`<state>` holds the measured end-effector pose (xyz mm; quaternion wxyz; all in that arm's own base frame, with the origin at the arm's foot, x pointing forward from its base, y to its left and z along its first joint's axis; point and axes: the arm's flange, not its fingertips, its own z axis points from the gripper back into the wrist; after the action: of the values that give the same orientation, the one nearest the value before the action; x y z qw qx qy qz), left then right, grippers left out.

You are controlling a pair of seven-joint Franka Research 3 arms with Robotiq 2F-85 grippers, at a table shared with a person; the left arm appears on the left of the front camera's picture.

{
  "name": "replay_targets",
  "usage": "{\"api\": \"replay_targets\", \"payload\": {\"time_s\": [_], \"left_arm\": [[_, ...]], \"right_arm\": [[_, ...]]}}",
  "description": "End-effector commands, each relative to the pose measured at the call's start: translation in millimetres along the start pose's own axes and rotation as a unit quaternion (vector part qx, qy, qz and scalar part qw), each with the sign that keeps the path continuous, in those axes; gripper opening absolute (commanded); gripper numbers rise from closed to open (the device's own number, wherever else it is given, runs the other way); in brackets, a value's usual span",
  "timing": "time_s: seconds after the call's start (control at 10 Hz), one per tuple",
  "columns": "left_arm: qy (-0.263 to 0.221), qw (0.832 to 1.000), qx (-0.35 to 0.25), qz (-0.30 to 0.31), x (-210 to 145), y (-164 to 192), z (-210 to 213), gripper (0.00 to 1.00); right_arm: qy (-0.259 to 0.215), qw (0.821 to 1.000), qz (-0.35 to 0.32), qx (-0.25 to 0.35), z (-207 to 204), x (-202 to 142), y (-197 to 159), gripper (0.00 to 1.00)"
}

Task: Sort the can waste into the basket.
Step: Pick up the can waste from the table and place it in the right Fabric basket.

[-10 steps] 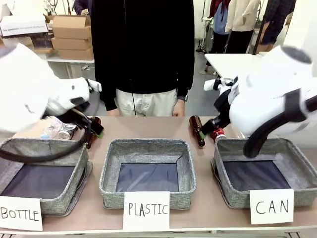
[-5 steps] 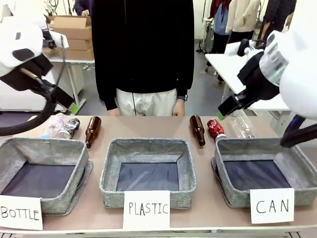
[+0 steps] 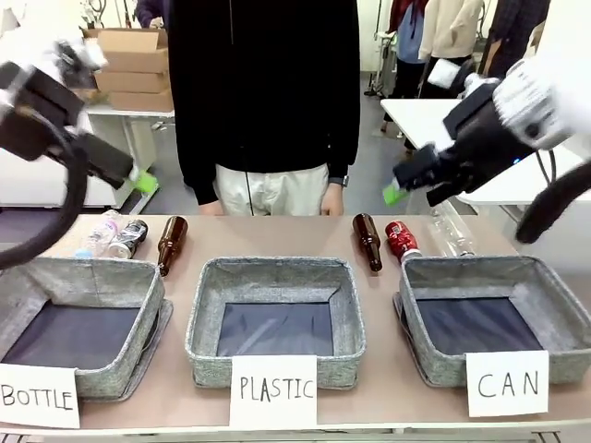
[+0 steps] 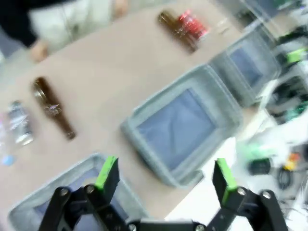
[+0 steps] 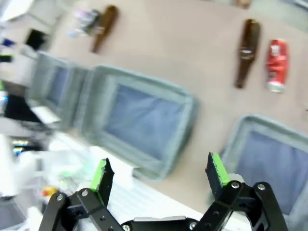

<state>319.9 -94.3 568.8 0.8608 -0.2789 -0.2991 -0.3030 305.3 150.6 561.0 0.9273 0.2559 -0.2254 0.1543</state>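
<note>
Square grey woven-fabric basket (image 3: 480,266) with low soft walls, smooth dark liner and a white handwritten "CAN" card (image 3: 506,383) at the front. Just behind its back-left corner, on the tan table (image 3: 277,231): shiny red can (image 3: 400,239), a small metal cylinder on its side, close to the rim; contact impossible to tell. Right beside that can, further left of the basket: brown glass bottle (image 3: 367,242), lying down, neck toward the robot. Behind the basket's back wall: clear ribbed plastic bottle (image 3: 451,231), lying flat. Well to the basket's left, past the like "PLASTIC" basket (image 3: 272,268) and "BOTTLE" basket (image 3: 83,268): black can (image 3: 127,238) with pale print, on its side, next to a crinkly clear bottle (image 3: 98,235) and a second brown bottle (image 3: 170,244). Right gripper (image 3: 392,194) in the air above and behind the basket's left corner, black fingers with green pads spread wide in the wrist view (image 5: 159,166), holding nothing. Left gripper (image 3: 138,180) far left of the basket, high off the table, likewise spread and holding nothing (image 4: 164,168). Both wrist views motion-blurred. Person (image 3: 268,92) in a dark top standing across the table, left of the basket.
</note>
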Motion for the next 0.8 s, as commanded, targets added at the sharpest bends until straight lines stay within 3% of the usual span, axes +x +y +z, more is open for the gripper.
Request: {"api": "replay_targets", "payload": {"time_s": [0.0, 0.1, 0.2, 0.3, 0.4, 0.5, 0.6, 0.7], "left_arm": [[-0.085, 0.951, -0.270, 0.123, -18.9, 36.8, 32.4, 1.00], [-0.113, 0.938, -0.293, 0.145, -34.3, 45.7, 39.4, 1.00], [-0.140, 0.927, -0.313, 0.153, -42.1, 48.3, 42.2, 1.00], [-0.176, 0.915, -0.323, 0.166, -44.0, 49.0, 40.9, 1.00], [-0.194, 0.904, -0.340, 0.171, -43.1, 46.2, 39.2, 1.00], [-0.194, 0.906, -0.328, 0.185, -40.4, 42.1, 32.0, 1.00], [-0.144, 0.924, -0.278, 0.220, -32.2, 39.8, 24.5, 1.00], [-0.200, 0.899, -0.349, 0.173, -35.7, 55.9, 56.1, 1.00]], "right_arm": [[-0.013, 0.947, -0.212, 0.240, 24.8, -14.2, -6.4, 1.00], [-0.043, 0.927, -0.247, 0.280, 36.1, -33.1, -19.0, 1.00], [-0.038, 0.907, -0.268, 0.322, 37.4, -43.2, -29.2, 1.00], [-0.065, 0.914, -0.257, 0.308, 32.8, -55.1, -33.1, 1.00], [-0.063, 0.910, -0.270, 0.307, 23.7, -63.2, -36.4, 1.00], [-0.096, 0.904, -0.269, 0.318, 21.4, -65.3, -39.3, 1.00], [-0.038, 0.922, -0.237, 0.303, 61.1, -6.2, -29.8, 1.00], [-0.038, 0.922, -0.237, 0.303, 61.1, -6.2, -29.8, 1.00]]}}
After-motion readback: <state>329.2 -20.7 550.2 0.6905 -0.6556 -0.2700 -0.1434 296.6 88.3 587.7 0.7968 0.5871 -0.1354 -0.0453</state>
